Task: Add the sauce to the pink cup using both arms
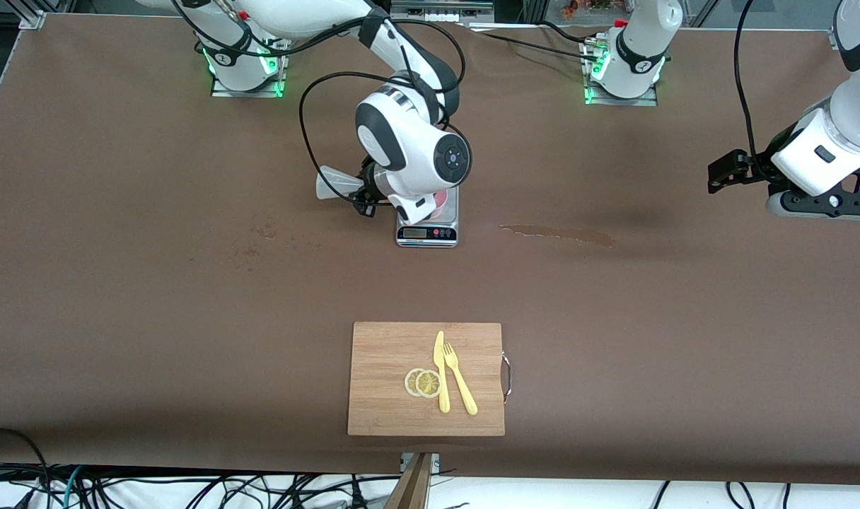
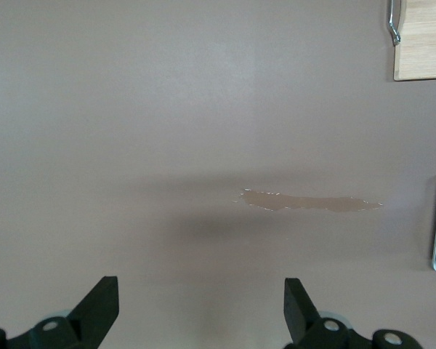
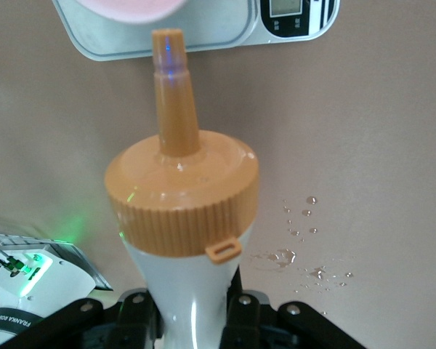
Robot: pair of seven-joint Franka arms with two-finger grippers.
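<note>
The right gripper (image 3: 192,320) is hanging over the table just beside the scale (image 1: 428,227), and its fingers are squeezing the sauce bottle (image 3: 182,218) tight. The bottle is lying on its side in the air, with its orange tip pointing toward the pink cup (image 3: 134,9). The cup is sitting on the scale, right past the bottle's tip, and the arm is hiding most of it from the front. Some water drops (image 3: 305,254) are lying on the table under this gripper.

The left gripper (image 2: 201,313) is waiting in the air at its own end of the table, with its fingers spread wide and holding nothing. A wet streak (image 2: 309,201) is lying on the table below and ahead of it.
</note>
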